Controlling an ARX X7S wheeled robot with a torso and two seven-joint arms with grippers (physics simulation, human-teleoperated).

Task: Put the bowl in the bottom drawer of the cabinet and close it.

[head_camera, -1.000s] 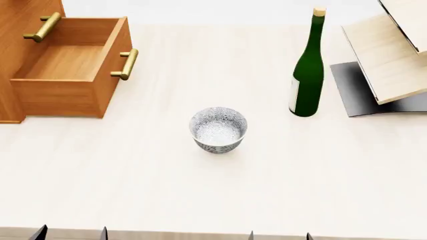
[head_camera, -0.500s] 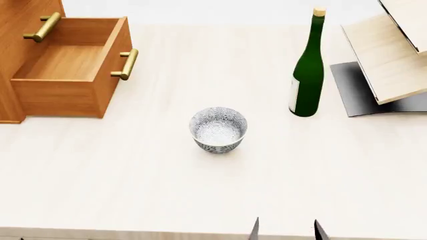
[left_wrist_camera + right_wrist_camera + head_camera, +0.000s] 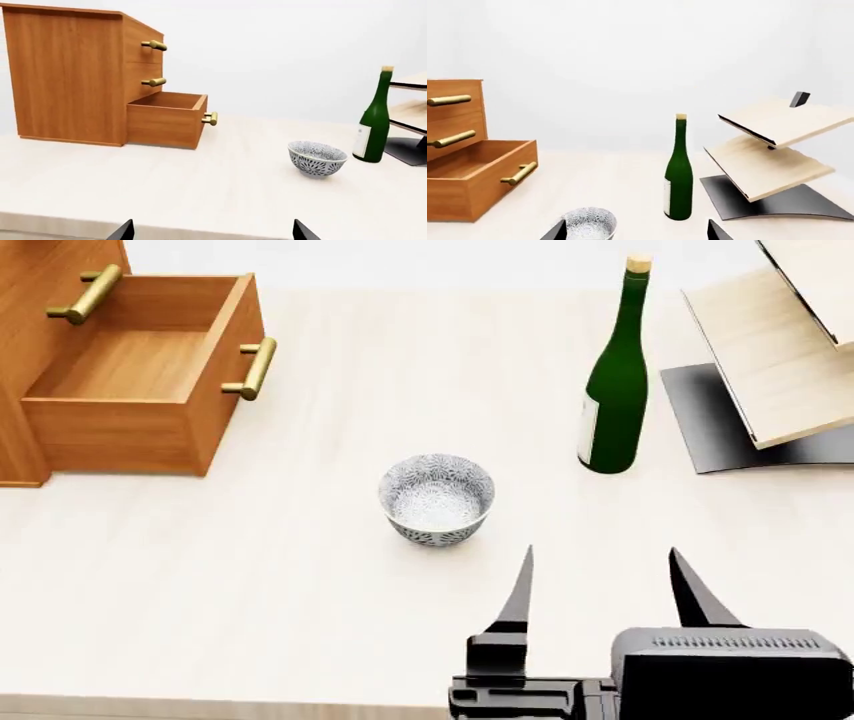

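Pale wood-grain desk [image 3: 267, 620] spreads under me, with white background beyond. My right jaws [image 3: 607, 585] hang spread wide and empty, just short of the bowl [image 3: 437, 498], which stands upright ahead of them and a little to their left, not touched. My left jaws [image 3: 210, 231] show only two dark tips at the wrist view's edge, set wide apart — open, holding nothing; the bowl sits well ahead of them and to their right. Far to the left of my right jaws stands the cabinet [image 3: 67, 75], its bottom drawer [image 3: 134, 370] pulled out and bare inside. Ahead of the right jaws stands a green wine bottle [image 3: 617, 380], upright, beside a slanted wooden rack [image 3: 781, 350].
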